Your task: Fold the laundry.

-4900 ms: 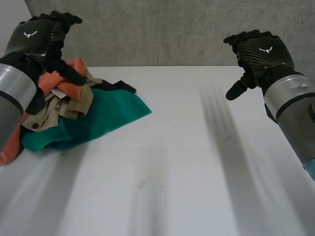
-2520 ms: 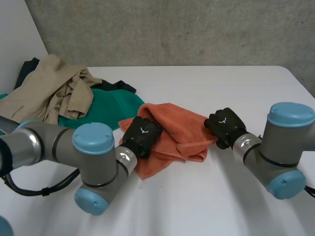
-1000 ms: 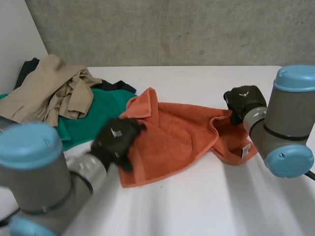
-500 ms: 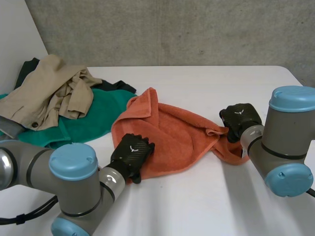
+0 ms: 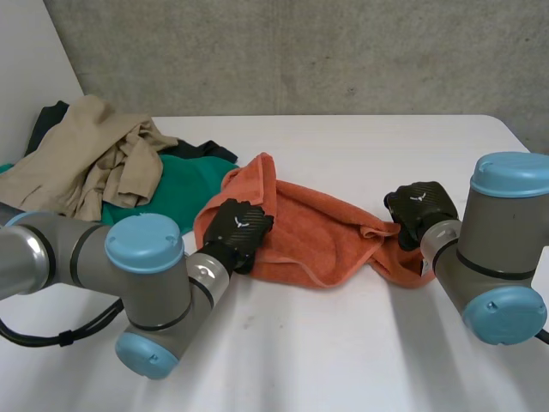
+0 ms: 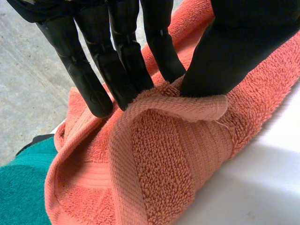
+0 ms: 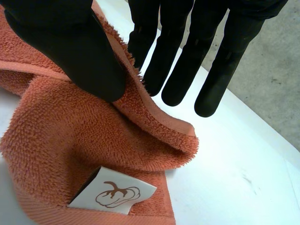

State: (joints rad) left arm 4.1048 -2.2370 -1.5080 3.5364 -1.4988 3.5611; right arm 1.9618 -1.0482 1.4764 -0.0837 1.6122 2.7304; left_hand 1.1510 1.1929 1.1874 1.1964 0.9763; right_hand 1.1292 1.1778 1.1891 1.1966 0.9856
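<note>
— Where is everything lying?

— It's all on the white desk point(image 5: 343, 343). A pile of clothes point(image 5: 86, 163), beige over green with something dark behind, lies just beside the orange towel point(image 5: 317, 236), at the end where the left arm reaches in. The towel is rumpled on the middle of the desk and stretches between the two hands.

— And the fingers?

— The left hand point(image 5: 238, 230) is at the towel's end nearest the pile. Its fingers point(image 6: 122, 70) are straight and close together behind a rolled hem. The thumb presses that hem against them, so it is a pinch. The right hand point(image 5: 419, 209) is at the towel's opposite end, with its fingers point(image 7: 171, 61) straight and slightly spread. Its thumb clamps the towel's edge against them. A white label point(image 7: 115, 194) with a brown drawing shows on the towel near that thumb.

— Anything different from half a second ago?

— The left hand has moved from the towel's near edge toward its far edge, taking the hem along. The towel now lies narrower. The right hand sits where it was.
</note>
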